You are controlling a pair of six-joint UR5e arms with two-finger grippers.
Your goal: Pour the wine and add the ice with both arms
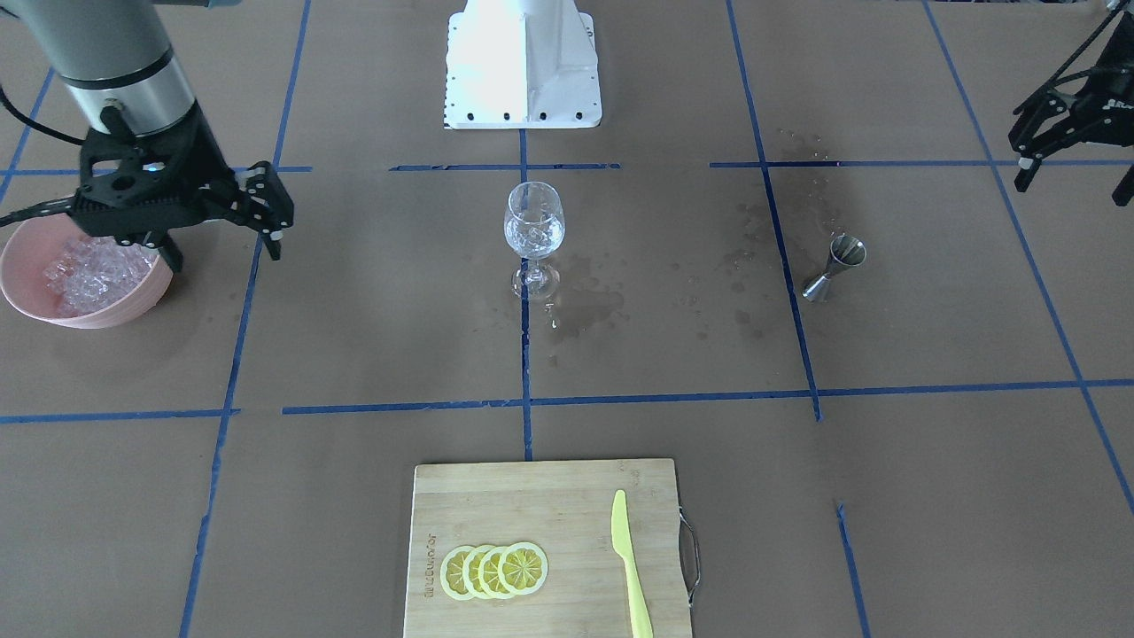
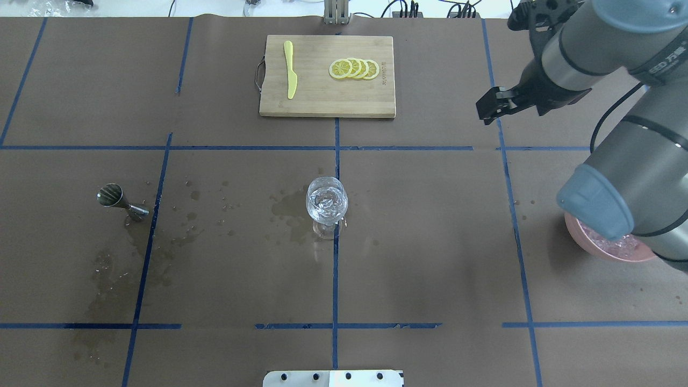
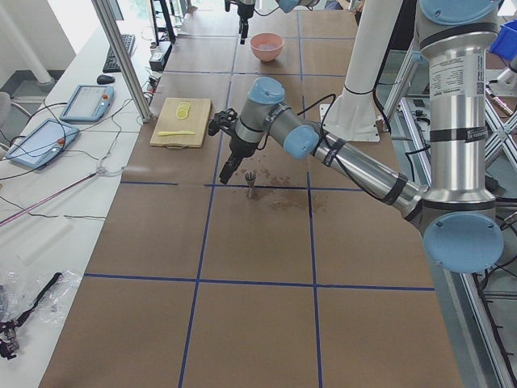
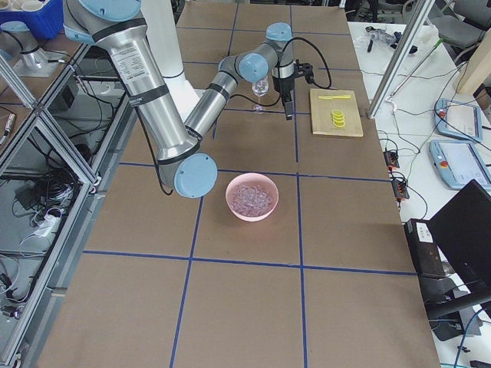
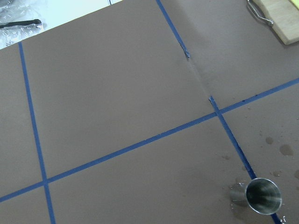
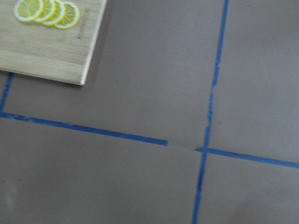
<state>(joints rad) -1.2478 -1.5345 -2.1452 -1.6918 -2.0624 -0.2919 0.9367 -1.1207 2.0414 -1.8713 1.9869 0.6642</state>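
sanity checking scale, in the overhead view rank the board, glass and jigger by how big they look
1. board
2. glass
3. jigger
Glass and jigger sit about equally far from the camera, so that order seems fair.

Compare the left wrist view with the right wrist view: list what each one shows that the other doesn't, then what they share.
Only the left wrist view: the steel jigger standing beside a tape line, wet spots near it, and the board's metal handle. Only the right wrist view: the overlapping lemon slices. Both: a corner of the cutting board, blue tape and the brown table.
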